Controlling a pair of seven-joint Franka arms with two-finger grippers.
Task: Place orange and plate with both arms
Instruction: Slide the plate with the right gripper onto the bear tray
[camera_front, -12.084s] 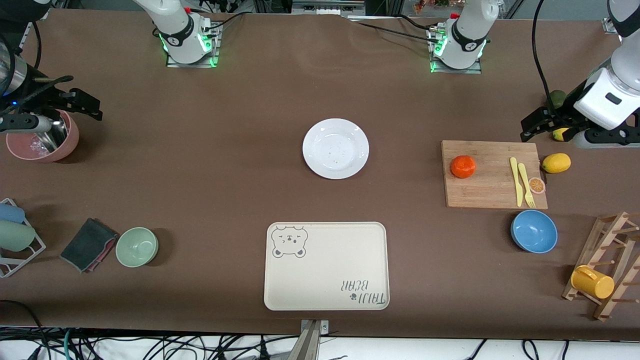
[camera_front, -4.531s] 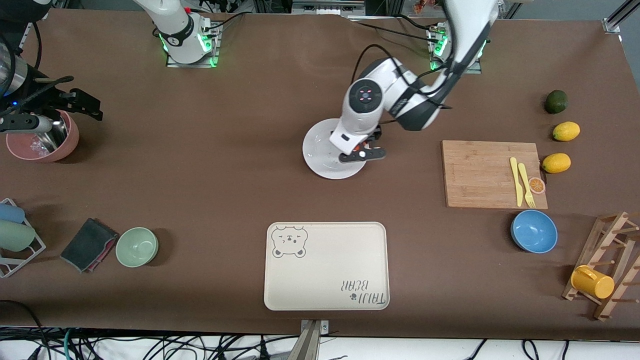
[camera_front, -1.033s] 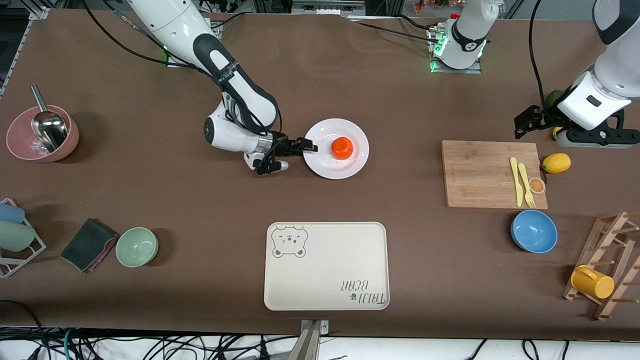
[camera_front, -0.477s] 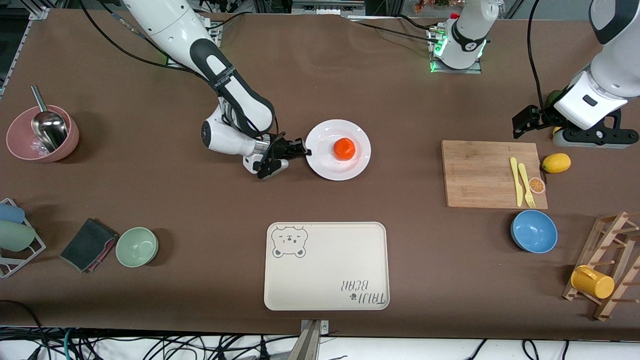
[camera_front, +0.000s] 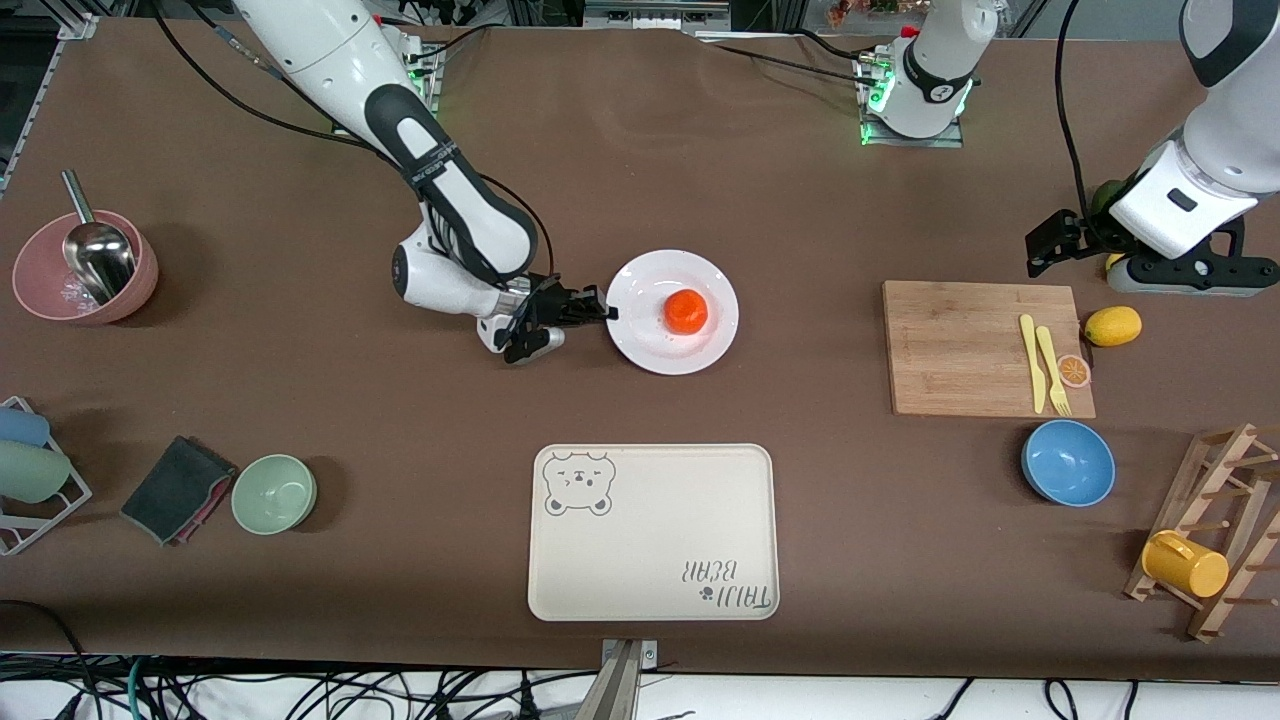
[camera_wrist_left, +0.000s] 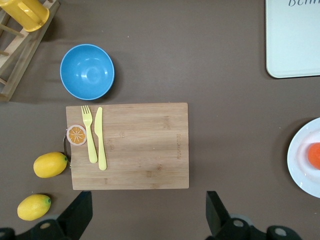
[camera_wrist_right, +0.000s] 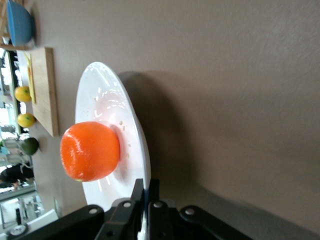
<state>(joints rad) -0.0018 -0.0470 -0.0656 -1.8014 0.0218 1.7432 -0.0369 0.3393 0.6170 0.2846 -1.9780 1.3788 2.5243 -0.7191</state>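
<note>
Plate (camera_wrist_left: 304, 159) & orange (camera_wrist_left: 315, 155) cut off at left wrist view's edge; lime (camera_front: 1102, 196) mostly hidden by left arm.

Bare table (camera_front: 640, 405) between plate (camera_front: 655, 350), tray (camera_front: 650, 600).

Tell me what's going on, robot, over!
Right gripper shut on the plate's rim. Orange sits on the plate. Left gripper open, waiting over the table by the cutting board. Tray nearer the camera, nothing between.

The orange (camera_front: 686, 311) sits on the plate (camera_front: 640, 340), farther from the front camera than the tray (camera_front: 652, 532); the cutting board (camera_front: 985, 347) lies toward the left arm's end of the counter (camera_front: 300, 400)
</note>
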